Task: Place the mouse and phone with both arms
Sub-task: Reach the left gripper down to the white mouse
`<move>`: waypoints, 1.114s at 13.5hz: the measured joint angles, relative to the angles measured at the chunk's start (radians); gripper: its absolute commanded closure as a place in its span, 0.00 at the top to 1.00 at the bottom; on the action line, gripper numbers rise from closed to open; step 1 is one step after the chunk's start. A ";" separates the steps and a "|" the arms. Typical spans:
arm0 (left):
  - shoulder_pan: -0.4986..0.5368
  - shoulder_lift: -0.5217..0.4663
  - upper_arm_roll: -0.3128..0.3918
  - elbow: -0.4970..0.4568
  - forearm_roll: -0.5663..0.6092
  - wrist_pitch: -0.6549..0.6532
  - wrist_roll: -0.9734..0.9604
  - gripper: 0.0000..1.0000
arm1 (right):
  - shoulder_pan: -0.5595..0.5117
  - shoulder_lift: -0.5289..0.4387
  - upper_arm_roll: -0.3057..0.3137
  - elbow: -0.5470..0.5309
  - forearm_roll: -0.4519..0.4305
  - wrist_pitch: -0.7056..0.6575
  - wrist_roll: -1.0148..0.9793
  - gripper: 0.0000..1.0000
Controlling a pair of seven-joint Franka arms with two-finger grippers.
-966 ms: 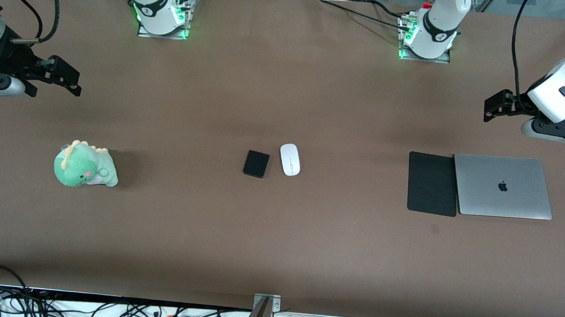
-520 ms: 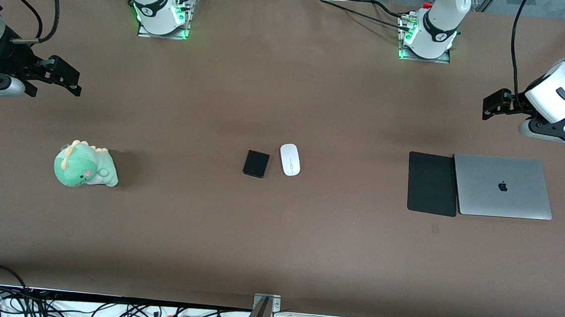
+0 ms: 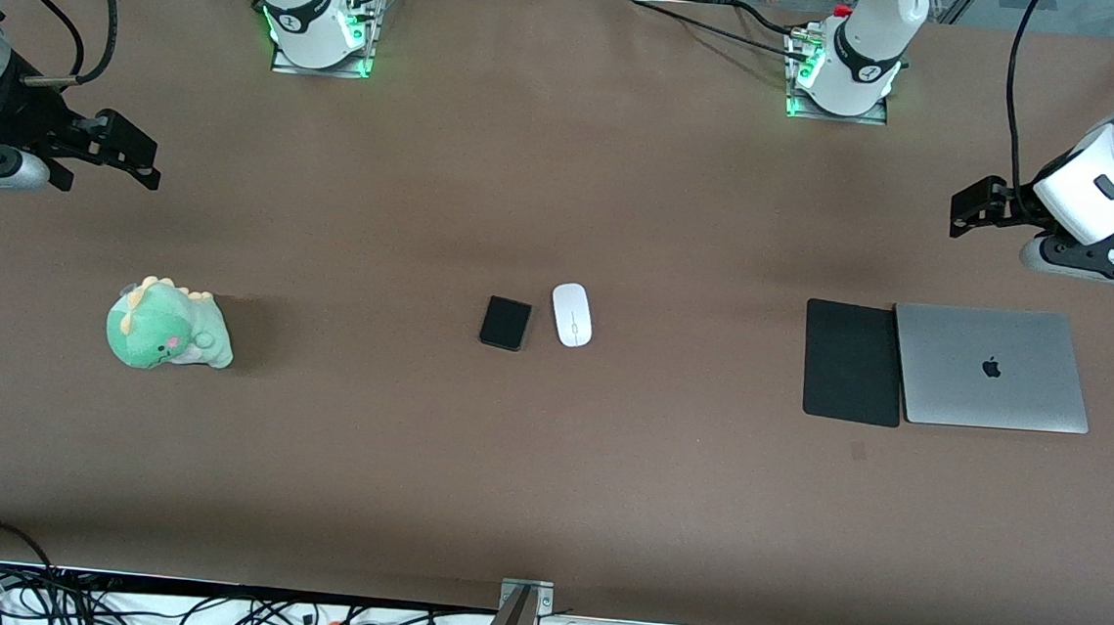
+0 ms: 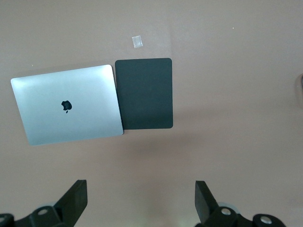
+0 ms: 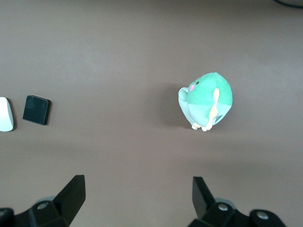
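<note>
The white oval mouse (image 3: 572, 315) lies in the middle of the table, with the small black phone (image 3: 505, 323) right beside it on the side toward the right arm's end. Both also show in the right wrist view, the phone (image 5: 36, 109) whole and the mouse (image 5: 5, 114) cut by the frame edge. My left gripper (image 3: 963, 210) is open and empty, up in the air at the left arm's end of the table, over bare table beside the laptop; its wrist view (image 4: 141, 201) shows wide-spread jaws. My right gripper (image 3: 144, 162) is open and empty at the right arm's end; its wrist view (image 5: 138, 198) shows the same.
A closed silver laptop (image 3: 990, 367) and a black mouse pad (image 3: 852, 362) touching it lie toward the left arm's end. A green plush dinosaur (image 3: 167, 324) sits toward the right arm's end. Both arm bases (image 3: 314, 26) stand along the table's edge farthest from the camera.
The left arm's wrist and gripper have barely moved. The right arm, mouse and phone have not moved.
</note>
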 measured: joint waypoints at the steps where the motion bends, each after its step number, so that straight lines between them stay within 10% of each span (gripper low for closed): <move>1: 0.000 0.000 0.000 0.000 0.000 0.000 0.000 1.00 | 0.000 0.000 0.000 0.000 0.000 0.000 0.000 1.00; 8: -0.018 0.047 -0.129 0.004 -0.080 0.008 -0.019 1.00 | 0.000 0.000 0.000 0.000 0.000 0.000 0.000 1.00; 15: -0.256 0.331 -0.228 0.004 -0.035 0.347 -0.409 1.00 | 0.001 0.000 0.001 0.000 0.000 -0.001 0.000 1.00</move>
